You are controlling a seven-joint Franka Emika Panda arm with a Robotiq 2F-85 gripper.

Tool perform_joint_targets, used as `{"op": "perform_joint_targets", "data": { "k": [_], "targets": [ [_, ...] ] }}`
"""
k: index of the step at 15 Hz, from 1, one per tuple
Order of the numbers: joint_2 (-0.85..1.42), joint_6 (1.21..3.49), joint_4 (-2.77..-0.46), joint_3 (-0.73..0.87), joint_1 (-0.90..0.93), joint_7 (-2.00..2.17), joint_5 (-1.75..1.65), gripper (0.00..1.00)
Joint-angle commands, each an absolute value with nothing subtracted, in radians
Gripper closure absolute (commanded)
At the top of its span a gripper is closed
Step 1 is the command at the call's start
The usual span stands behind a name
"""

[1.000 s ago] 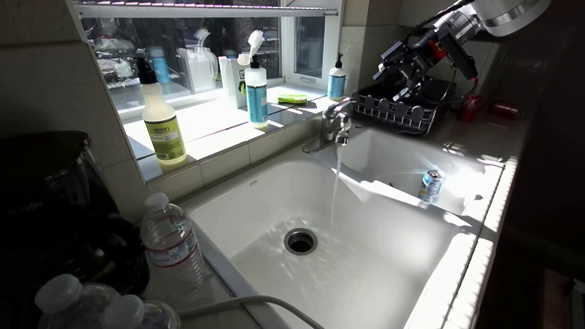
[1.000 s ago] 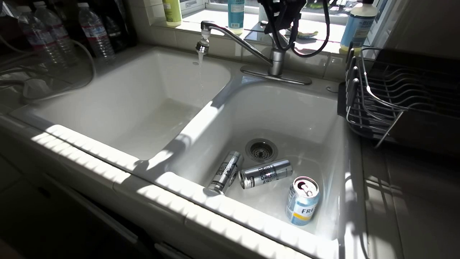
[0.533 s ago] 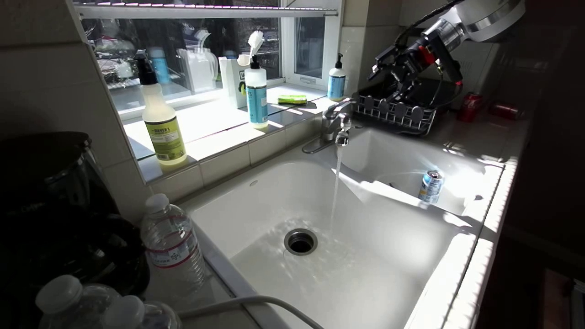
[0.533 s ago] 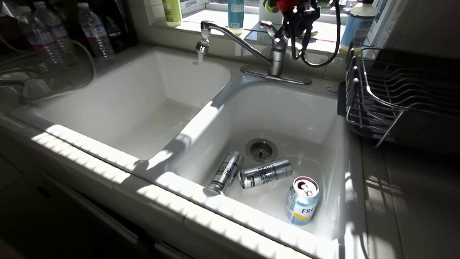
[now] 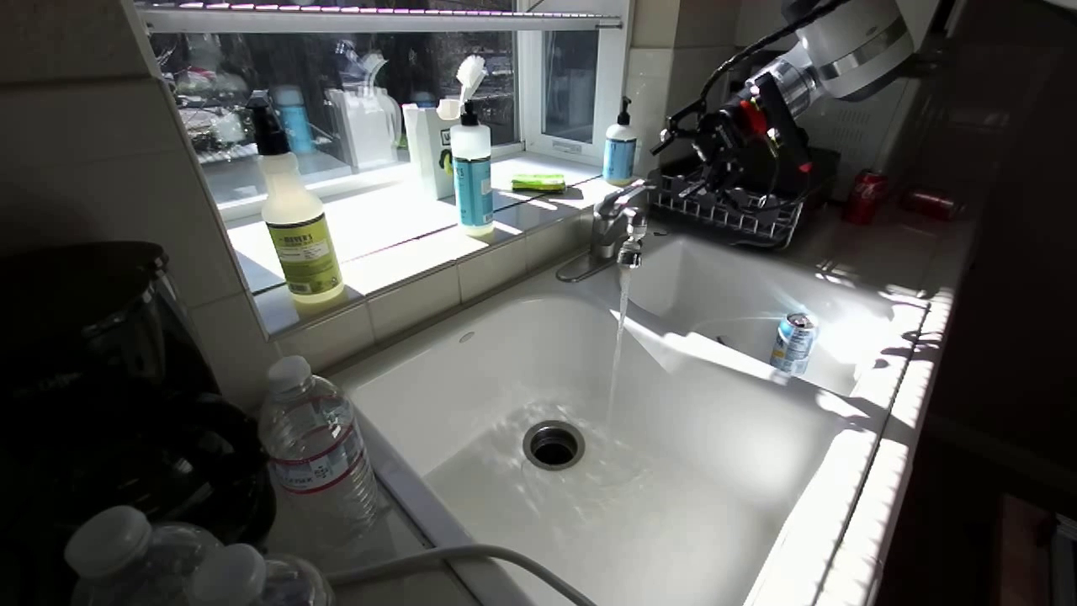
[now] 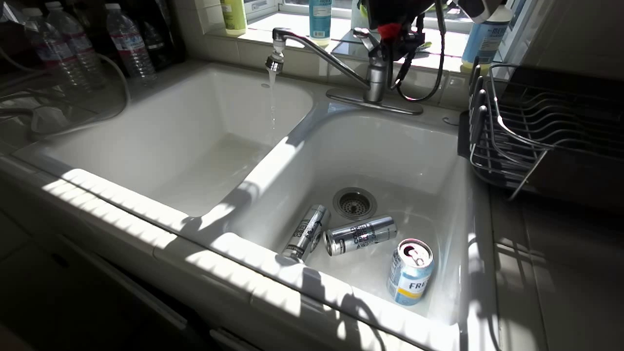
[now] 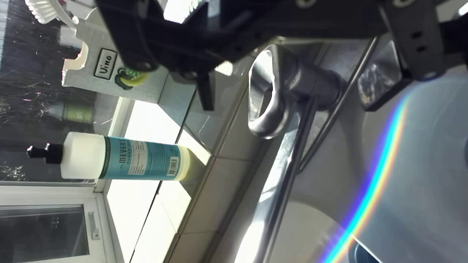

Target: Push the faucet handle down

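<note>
End effector (image 7: 293, 87) spread wide, nothing in its grip

Fingers (image 7: 382, 75) sit well apart in the wrist view, with the faucet handle (image 7: 279, 95) showing between them; whether they're touching it I can't tell from where I'm standing. The handle tops the faucet (image 6: 374, 85) at the back of the sink (image 6: 370, 141), and water (image 5: 619, 332) is running, so my guess is it's up and the push isn't done yet.

How I'd do it: bring the fingers together into one blunt pusher, get over the handle's free end, press straight down, slow, and quit when the water does. Chrome's probably slick, so coming in off-center could skid.

Headcount going outward: one handle, one faucet, one blue can (image 6: 411, 275) upright plus two silver cans (image 6: 361, 236) lying in the sink, one dish rack (image 6: 546, 124), two blue soap bottles (image 5: 474, 181), one yellow-green bottle (image 5: 301, 240), then two red cans (image 5: 865, 199) and three water bottles (image 5: 318, 454) on the bench (image 5: 875, 248).
</note>
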State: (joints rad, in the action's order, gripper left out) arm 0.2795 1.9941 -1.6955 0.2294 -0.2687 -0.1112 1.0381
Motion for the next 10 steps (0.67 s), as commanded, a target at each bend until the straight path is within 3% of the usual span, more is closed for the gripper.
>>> {"op": "perform_joint_targets", "data": {
  "k": [1,10],
  "targets": [
    [0.353,1.929,-1.616,0.202,-0.303,-0.112,1.109,0.00],
    [0.405,1.871,-1.602,0.186,-0.318,-0.091,1.145,0.00]
  ]
}}
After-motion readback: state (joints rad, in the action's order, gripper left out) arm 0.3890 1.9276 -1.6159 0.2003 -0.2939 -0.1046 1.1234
